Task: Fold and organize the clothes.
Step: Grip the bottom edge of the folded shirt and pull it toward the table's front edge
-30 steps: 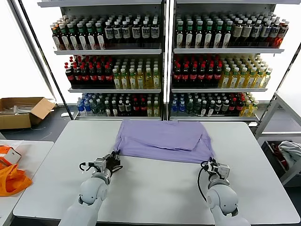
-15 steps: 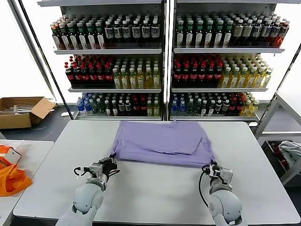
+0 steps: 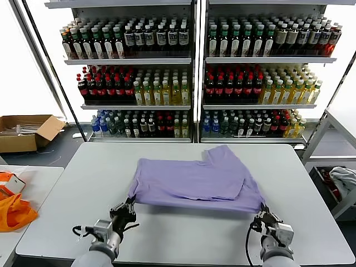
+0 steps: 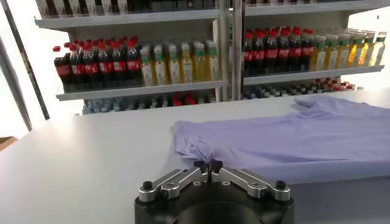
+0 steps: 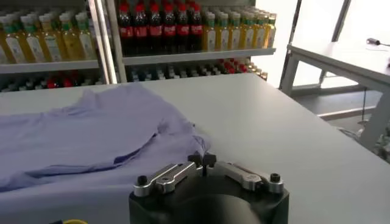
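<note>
The clothes are one lavender T-shirt (image 3: 194,181), lying plain side up and partly doubled over in the middle of the white table (image 3: 183,233). My left gripper (image 3: 129,204) is shut on the shirt's near left corner, and in the left wrist view the cloth (image 4: 286,143) bunches right at the closed left gripper (image 4: 208,164). At the near right corner my right gripper (image 3: 261,214) is shut on the fabric too. The right wrist view shows the shirt (image 5: 79,140) gathering into the right gripper (image 5: 202,160). Both corners are lifted slightly off the table.
Shelves of drink bottles (image 3: 192,83) stand behind the table. An orange bag (image 3: 14,211) lies on a side table at the left, with a cardboard box (image 3: 25,130) on the floor beyond it. A pale cloth (image 3: 345,178) sits in a rack at the right.
Both grippers have pulled back toward the table's near edge, dragging the shirt's front edge with them. The shirt slid nearer, and its far right part now sticks out at the back.
</note>
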### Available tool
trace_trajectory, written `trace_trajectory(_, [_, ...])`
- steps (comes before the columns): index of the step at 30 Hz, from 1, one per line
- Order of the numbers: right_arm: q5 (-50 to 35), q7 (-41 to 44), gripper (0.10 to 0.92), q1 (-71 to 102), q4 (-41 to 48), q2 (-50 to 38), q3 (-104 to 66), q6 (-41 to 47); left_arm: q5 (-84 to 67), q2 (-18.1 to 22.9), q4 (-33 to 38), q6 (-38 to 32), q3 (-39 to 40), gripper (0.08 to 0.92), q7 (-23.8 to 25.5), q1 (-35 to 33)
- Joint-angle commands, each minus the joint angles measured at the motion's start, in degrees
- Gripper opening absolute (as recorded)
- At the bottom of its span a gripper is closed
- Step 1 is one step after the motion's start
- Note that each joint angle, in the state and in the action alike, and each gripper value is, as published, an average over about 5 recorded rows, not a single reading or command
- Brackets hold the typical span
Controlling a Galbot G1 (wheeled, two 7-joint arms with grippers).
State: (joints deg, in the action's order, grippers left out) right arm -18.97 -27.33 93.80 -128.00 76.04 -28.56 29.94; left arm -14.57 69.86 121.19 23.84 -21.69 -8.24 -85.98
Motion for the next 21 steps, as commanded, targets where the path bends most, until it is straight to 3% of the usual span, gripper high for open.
trace_trajectory(1, [2.01,-1.62,0.115,12.15,-5.08,-1.96,0.02,-2.01,2.90,0.17,8.37,-2.24,-0.91,0.085,0.33,-18.71])
trace_trajectory(12, [3.67,-1.47,0.127,11.55,-2.40,-2.08,1.93,-2.60,2.16,2.29,4.66,-2.96,-1.53,0.085,1.94,-18.94])
trace_trajectory(17, [3.57,-1.60,0.249,12.56,-3.42,-2.36,2.02,-3.21,2.31,2.78,7.07,-2.43,-0.62,0.114,4.80,-20.80])
trace_trajectory(21, [1.86,-2.27,0.362,12.13,-8.17,-1.96,-0.96,-3.48,2.22,3.12,11.37,-2.18,0.31,0.217,4.88,-22.48])
